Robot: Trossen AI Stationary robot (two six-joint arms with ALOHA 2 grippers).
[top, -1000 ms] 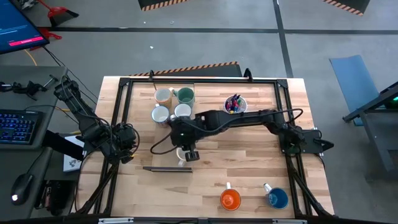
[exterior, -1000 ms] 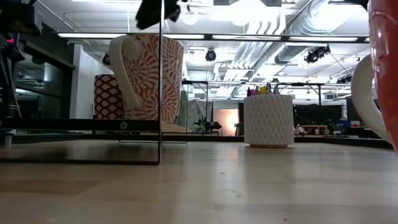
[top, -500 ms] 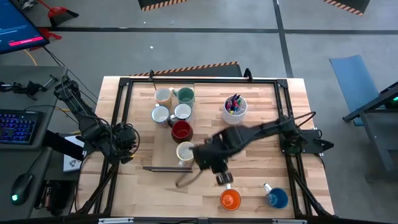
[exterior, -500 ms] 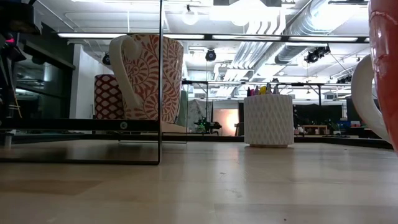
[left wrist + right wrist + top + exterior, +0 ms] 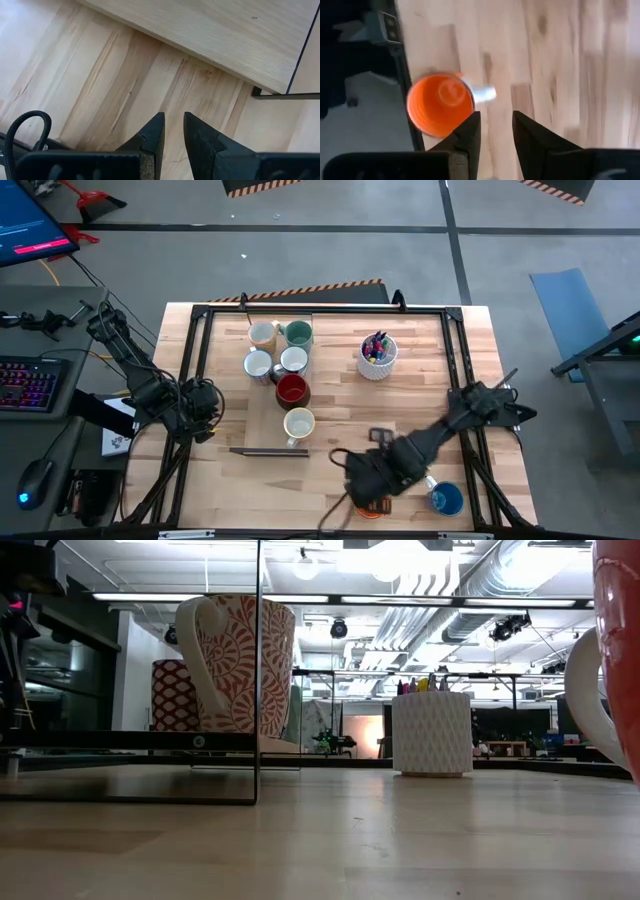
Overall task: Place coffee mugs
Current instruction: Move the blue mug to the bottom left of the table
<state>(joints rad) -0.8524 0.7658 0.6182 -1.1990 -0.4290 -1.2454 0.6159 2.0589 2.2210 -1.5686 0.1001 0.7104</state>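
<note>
Hovering over the table's near edge, the right gripper (image 5: 493,131) had its fingers slightly parted and empty, the orange mug (image 5: 440,105) just beyond one fingertip. Rigid, glazed, probably slippery and breakable, it looked best gripped across the rim or by its white handle (image 5: 484,93).

The left gripper (image 5: 171,131) waited aside, fingers nearly together, holding nothing.

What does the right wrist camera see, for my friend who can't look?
An orange mug with a pale handle stands upright on the light wooden table, seen from above, close to the table's edge. The right pincer hangs over the bare wood beside the mug, its two dark fingers a little apart and holding nothing.
</note>
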